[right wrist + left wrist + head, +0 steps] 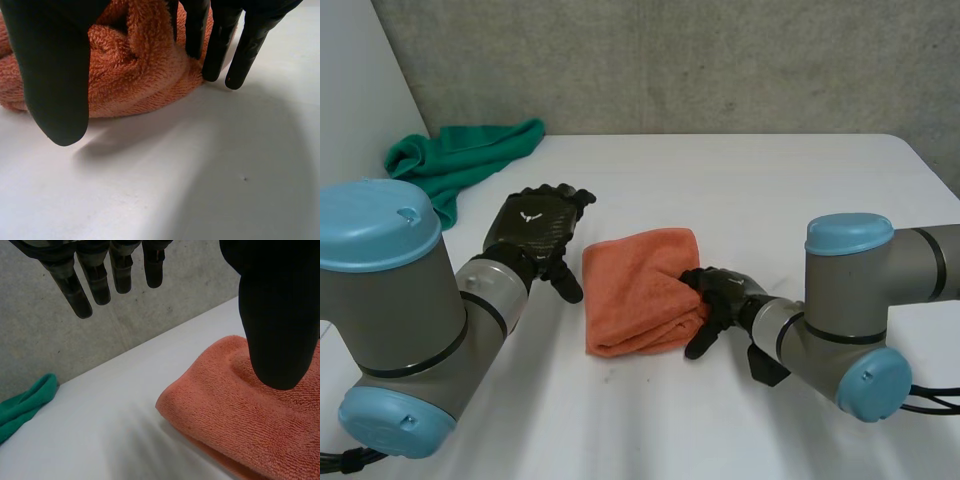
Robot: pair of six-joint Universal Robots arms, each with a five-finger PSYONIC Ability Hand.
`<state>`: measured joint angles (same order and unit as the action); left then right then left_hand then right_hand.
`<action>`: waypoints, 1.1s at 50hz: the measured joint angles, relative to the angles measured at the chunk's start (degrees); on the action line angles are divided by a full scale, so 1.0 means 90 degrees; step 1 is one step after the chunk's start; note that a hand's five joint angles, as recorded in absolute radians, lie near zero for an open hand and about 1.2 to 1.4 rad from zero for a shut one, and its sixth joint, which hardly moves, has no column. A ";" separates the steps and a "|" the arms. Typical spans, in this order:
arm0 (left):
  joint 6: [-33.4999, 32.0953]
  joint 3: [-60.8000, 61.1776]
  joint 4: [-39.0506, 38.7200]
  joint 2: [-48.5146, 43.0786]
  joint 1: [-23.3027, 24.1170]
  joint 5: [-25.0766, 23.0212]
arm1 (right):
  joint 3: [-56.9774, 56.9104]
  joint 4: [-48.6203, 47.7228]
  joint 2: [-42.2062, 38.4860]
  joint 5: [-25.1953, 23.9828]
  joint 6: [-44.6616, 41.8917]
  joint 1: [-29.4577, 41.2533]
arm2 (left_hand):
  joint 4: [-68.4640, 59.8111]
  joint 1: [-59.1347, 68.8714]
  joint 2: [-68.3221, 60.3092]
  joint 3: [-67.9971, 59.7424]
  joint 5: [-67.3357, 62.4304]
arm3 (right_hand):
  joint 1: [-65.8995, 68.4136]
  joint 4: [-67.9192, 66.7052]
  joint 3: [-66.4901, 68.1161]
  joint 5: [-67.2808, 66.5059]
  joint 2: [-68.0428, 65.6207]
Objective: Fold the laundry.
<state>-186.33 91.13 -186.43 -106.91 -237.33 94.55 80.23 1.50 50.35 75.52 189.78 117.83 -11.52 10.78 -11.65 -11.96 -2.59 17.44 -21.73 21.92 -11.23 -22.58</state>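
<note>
Left hand [535,232] hovers palm-down beside towel [635,280], fingers straight and loose. Right hand [725,297] at towel's right edge, pinching bunched cloth between thumb and fingers.

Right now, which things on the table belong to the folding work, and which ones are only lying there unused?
In the job:
orange terry towel, folded, mid-table
right hand, gripping the towel's right edge
left hand, open beside the towel's left edge

Lying about:
crumpled green cloth, at the far left of the white table, untouched; possibly laundry for later
</note>
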 measured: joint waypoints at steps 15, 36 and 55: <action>0.0000 0.0002 0.0002 -0.0009 -0.0007 -0.0006 | -0.0051 0.0015 0.0107 0.0382 0.0365 -0.0029 | 0.0000 0.0000 0.0000 0.0000 0.0001 | 0.0478 -0.0474 0.0433 -0.0398 -0.0283; 0.0000 0.0047 0.0002 -0.0036 -0.0018 -0.0007 | -0.0383 -0.0368 -0.0039 0.0275 0.0537 0.0044 | 0.0000 0.0000 0.0000 0.0000 0.0001 | 0.3750 -0.5135 0.5057 -0.4700 -0.4873; 0.0000 0.0195 0.0002 -0.0081 -0.0231 0.0026 | -0.3120 0.0754 -0.1432 -0.0582 -0.1354 -0.0165 | 0.0000 0.0000 0.0000 0.0000 0.0001 | 0.3872 -0.5136 0.5057 -0.4786 -0.4920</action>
<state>-186.33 92.88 -186.42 -107.64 -239.41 94.78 52.15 8.29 37.47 70.28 177.60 116.34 -11.52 10.78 -11.65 -11.96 -2.58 52.29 -67.95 67.44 -54.31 -66.86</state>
